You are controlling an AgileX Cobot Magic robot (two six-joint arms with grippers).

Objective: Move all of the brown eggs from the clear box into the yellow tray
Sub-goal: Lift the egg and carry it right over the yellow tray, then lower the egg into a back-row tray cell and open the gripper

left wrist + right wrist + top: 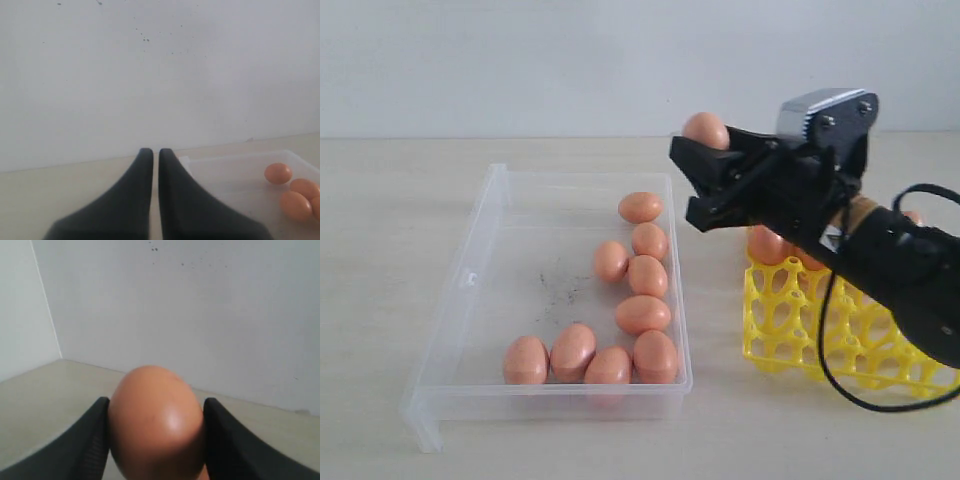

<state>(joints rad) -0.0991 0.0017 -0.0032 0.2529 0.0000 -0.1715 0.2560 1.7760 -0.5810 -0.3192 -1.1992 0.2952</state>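
My right gripper (692, 172) is shut on one brown egg (705, 129), held in the air above the gap between the clear box (488, 205) and the yellow tray (790, 320). In the right wrist view that egg (156, 422) fills the space between both black fingers (92, 432). Several brown eggs (642, 313) lie along the box's right side and front wall. At least one egg (766, 246) sits in the tray, which is partly hidden by the arm. My left gripper (155, 152) is shut and empty, raised by a corner of the box (235, 167), with eggs (278, 173) off to one side.
The right arm and its black cable (832, 350) cross in front of the yellow tray. The box floor carries dark specks (560, 285). A pale wall stands behind the beige table (380, 300).
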